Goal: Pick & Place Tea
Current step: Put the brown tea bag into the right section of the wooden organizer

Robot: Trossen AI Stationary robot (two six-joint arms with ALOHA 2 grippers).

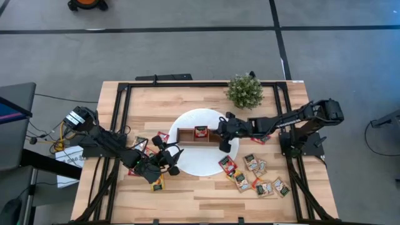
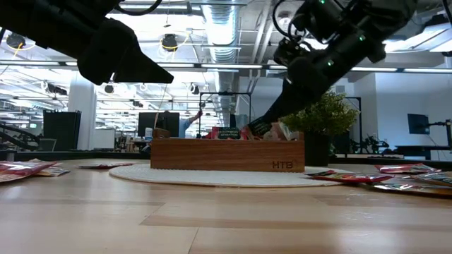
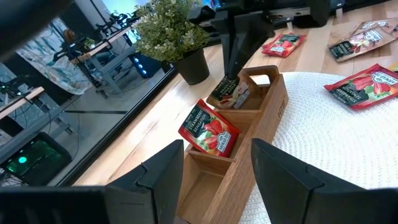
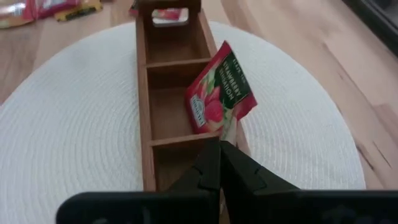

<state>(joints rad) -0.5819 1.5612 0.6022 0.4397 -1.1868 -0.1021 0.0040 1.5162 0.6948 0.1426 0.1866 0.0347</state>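
The right gripper [image 4: 219, 163] is pinching a brown tea sachet [image 4: 219, 91] over the right end of the wooden box [image 1: 199, 136]. The left gripper [image 3: 214, 168] is hovering open near the box's left end, holding nothing.

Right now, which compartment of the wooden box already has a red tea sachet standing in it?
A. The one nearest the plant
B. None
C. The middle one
C: the high view shows a red sachet in the middle compartment of the wooden box.
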